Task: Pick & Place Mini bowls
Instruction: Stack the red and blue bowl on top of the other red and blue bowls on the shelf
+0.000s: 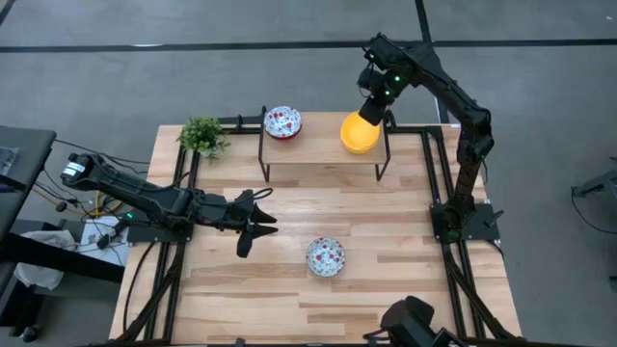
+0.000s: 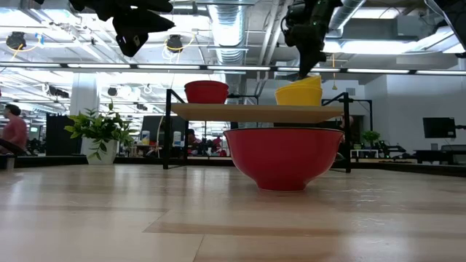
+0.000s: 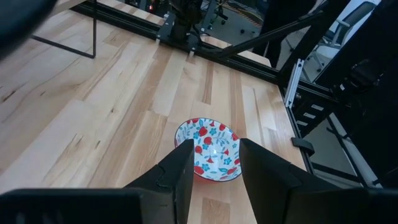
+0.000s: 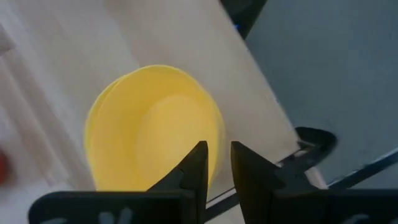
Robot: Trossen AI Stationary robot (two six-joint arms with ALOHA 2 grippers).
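A white floral mini bowl (image 1: 326,256) (image 3: 208,149), red on the outside (image 2: 284,156), stands on the table. My left gripper (image 1: 253,226) (image 3: 216,144) hovers open to its left, above the table and apart from it. A second floral bowl (image 1: 282,121) (image 2: 206,92) stands on a raised wooden shelf (image 1: 323,149). At the shelf's right end is a yellow mini bowl (image 1: 361,132) (image 2: 300,93), which seems stacked in another yellow one. My right gripper (image 1: 373,108) (image 4: 217,155) is at its far rim. My right gripper has the yellow bowl's rim (image 4: 216,127) on the side toward the table's far edge, one finger (image 4: 198,163) inside the bowl and one (image 4: 245,165) outside. The fingers come from above, slanting down. The bowl sits slightly tilted on the yellow one below it, on the shelf.
A small green potted plant (image 1: 202,135) (image 2: 102,131) stands at the table's far left corner. The shelf rests on thin black legs (image 1: 263,154). Black rails (image 1: 453,241) run along both table sides. Bare wood lies around the floral bowl on the table. A person (image 2: 13,127) is in the room behind.
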